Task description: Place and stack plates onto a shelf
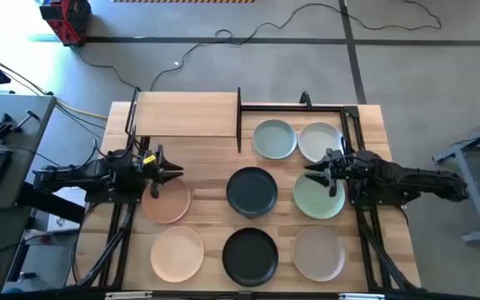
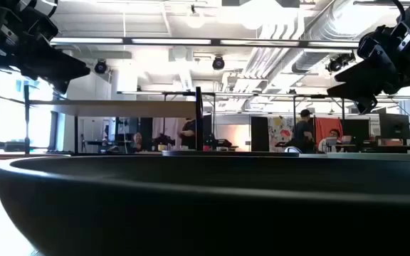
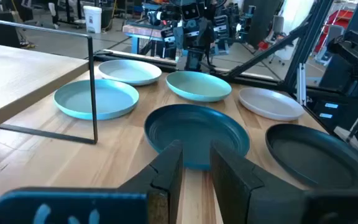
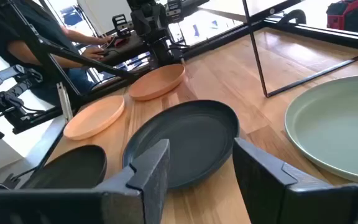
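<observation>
Eight plates lie flat on the wooden table. The high view shows pale blue-grey (image 1: 274, 138), white (image 1: 319, 142), black (image 1: 252, 191), pale green (image 1: 319, 197), peach-pink (image 1: 167, 200), a second peach one (image 1: 177, 253), a second black one (image 1: 251, 255) and beige (image 1: 318, 252). The shelf (image 1: 186, 114) stands at the far left and is bare. My left gripper (image 1: 169, 172) hangs open by a narrow gap (image 3: 196, 168) above the peach-pink plate's far rim. My right gripper (image 1: 317, 177) hangs open (image 4: 201, 165) above the pale green plate's far-left part. Both point at the middle black plate (image 3: 196, 134).
The shelf's thin black frame legs (image 3: 94, 87) stand beside the blue-grey plate. In the low view the near black plate's rim (image 2: 205, 192) fills the foreground and both arms are high above it. People sit in the room beyond. A bare strip of table lies between the plate rows.
</observation>
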